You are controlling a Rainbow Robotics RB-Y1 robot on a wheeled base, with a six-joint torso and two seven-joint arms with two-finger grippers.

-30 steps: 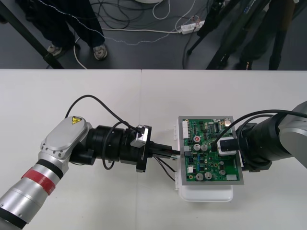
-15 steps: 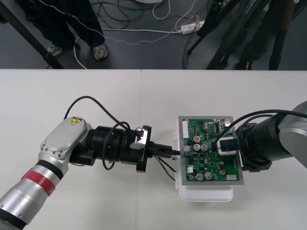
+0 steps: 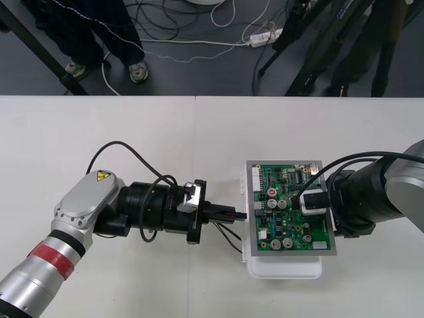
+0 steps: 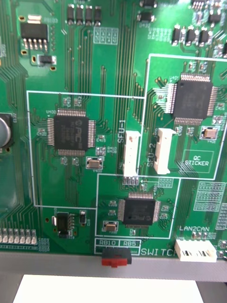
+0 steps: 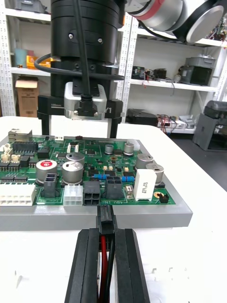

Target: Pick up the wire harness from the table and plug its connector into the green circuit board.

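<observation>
The green circuit board (image 3: 288, 215) sits on its white base (image 3: 285, 267). My left gripper (image 3: 240, 214) comes in from the left, level with the board's left edge. It is shut on the harness's black plug (image 5: 106, 220), and red and black wires run back between its fingers (image 5: 85, 265). The plug stands just in front of the black sockets (image 5: 92, 196) on the board's near edge, apart from them. A loop of the harness wires (image 3: 228, 235) hangs below the gripper. My right gripper (image 5: 80, 132) stands over the board's far side, fingers apart.
The board's near edge carries white connectors (image 5: 19, 194), capacitors (image 5: 71, 170) and a white block (image 5: 144, 183). The table's far edge (image 3: 199, 97) runs well behind the board. Bare table lies left of the left arm and in front of the base.
My left arm has drawn back a little to the left and toward the table's front, taking the plug slightly off the board's edge. The right arm has not moved.
</observation>
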